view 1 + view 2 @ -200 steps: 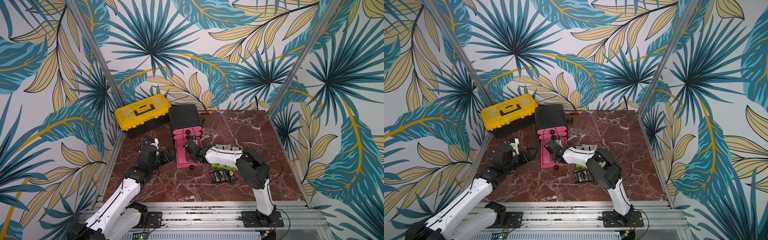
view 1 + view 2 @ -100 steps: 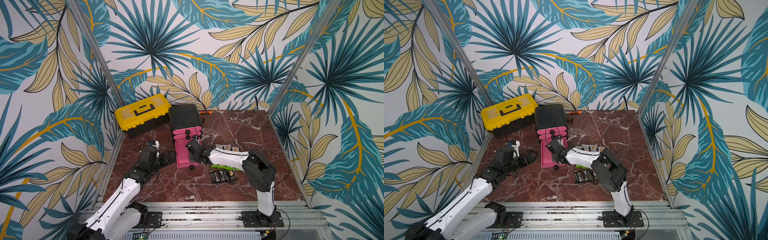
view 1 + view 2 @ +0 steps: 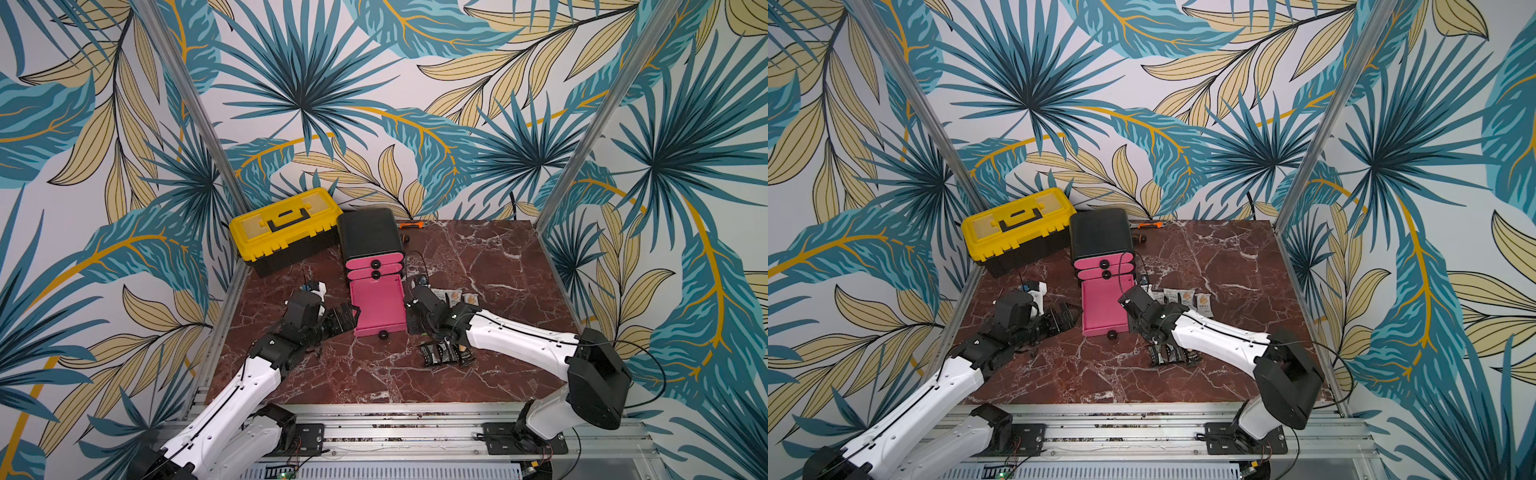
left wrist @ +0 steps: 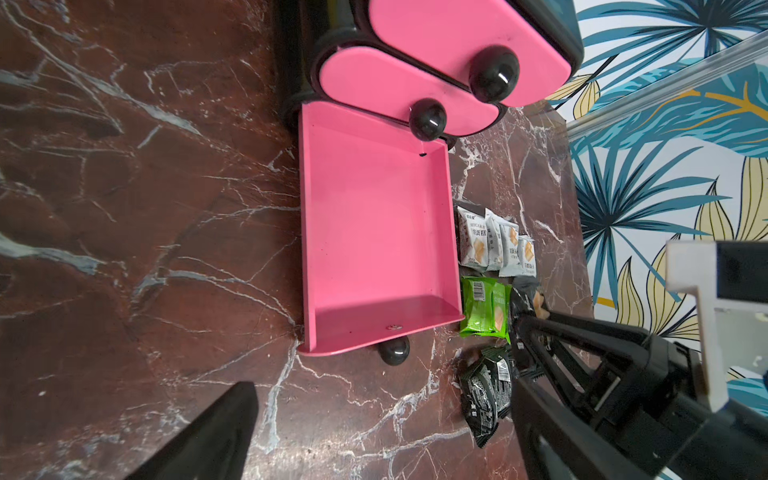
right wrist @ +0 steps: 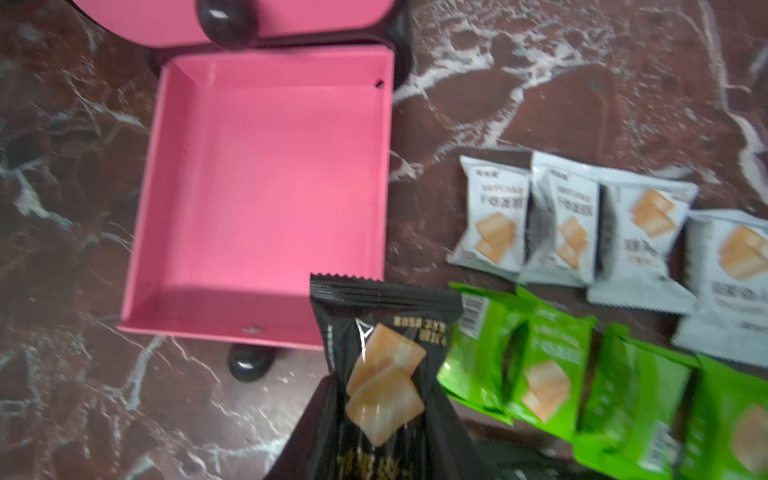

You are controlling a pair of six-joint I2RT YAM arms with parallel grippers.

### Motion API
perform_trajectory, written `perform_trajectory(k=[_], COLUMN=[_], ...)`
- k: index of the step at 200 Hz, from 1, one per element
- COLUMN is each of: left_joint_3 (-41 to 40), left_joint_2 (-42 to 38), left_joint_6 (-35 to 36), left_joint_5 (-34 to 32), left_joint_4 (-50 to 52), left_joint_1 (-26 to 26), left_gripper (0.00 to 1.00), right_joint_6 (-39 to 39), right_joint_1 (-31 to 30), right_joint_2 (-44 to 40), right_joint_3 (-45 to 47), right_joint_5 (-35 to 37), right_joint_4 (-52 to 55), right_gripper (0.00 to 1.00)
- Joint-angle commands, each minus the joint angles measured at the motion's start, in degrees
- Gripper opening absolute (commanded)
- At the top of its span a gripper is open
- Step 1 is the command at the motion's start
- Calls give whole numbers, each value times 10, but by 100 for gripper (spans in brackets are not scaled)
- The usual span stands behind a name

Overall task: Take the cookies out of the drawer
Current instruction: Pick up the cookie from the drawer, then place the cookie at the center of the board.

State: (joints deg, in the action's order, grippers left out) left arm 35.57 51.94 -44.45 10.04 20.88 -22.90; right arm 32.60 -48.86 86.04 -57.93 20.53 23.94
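Holding: the right claw (image 4: pixel 525 332) is pinched shut on one black packet (image 5: pixel 386 374), up off the desk (image 3: pixel 478 257) and near the knob end of the pink drawer (image 5: pixel 266 187).
Left claw: the left claw (image 3: pixel 347 318) is open and empty, on the far side of the drawer from the packets.
Drawer: it is pulled out, and I can see nothing inside it.
White packets: the white packets (image 5: pixel 640 232) lie in a row on the desk beside the drawer, toward its back end.
Green packets: the green packets (image 5: pixel 540 374) lie in a row beside the drawer, toward its knob end.
Black pile: the black pile (image 3: pixel 444 355) sits on the desk just past the knob end, on the same side as the rows.
Job now: I think this packet goes down with the black pile, and it looks like the last one.
Doing it well: pinch firmly but gently, because cookies crack. Carry the packet clear over the green ones. Lay it flat next to the black pile, then open the claw and lift straight up.
Watch out: the shiny wrapper may slip, and a low claw could push the green row.
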Motion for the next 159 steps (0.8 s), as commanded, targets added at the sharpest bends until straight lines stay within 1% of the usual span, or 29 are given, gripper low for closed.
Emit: perform_trajectory(k=[1, 28, 53, 67, 79, 83, 103, 124, 159], left_joint_3=[18, 17, 20, 23, 24, 25, 29, 32, 35], left_joint_2=[-1, 12, 26, 32, 33, 33, 30, 28, 30], left_joint_6=[-10, -13, -15, -16, -17, -17, -15, -14, -16], left_joint_5=[-10, -9, -3, -1, 0, -1, -5, -10, -11], left_joint_4=[-12, -27, -43, -47, -48, -47, -47, -45, -47], left_joint_1=[-10, -17, -20, -22, -23, -23, -24, -24, -23], left_gripper=[100, 100, 100, 100, 100, 100, 100, 100, 100], right_joint_6=[7, 26, 41, 56, 63, 67, 77, 75, 70], right_joint_1=[-2, 1, 10, 22, 24, 42, 68, 88, 100], right_joint_2=[-60, -147, -186, -195, -206, -209, -218, -210, -187], right_joint_3=[61, 153, 199, 212, 218, 219, 222, 221, 215], right_joint_5=[34, 66, 87, 102, 101, 106, 115, 113, 105], right_joint_4=[72, 111, 153, 175, 174, 175, 178, 178, 175], right_gripper=[33, 33, 33, 33, 33, 33, 32, 32, 33])
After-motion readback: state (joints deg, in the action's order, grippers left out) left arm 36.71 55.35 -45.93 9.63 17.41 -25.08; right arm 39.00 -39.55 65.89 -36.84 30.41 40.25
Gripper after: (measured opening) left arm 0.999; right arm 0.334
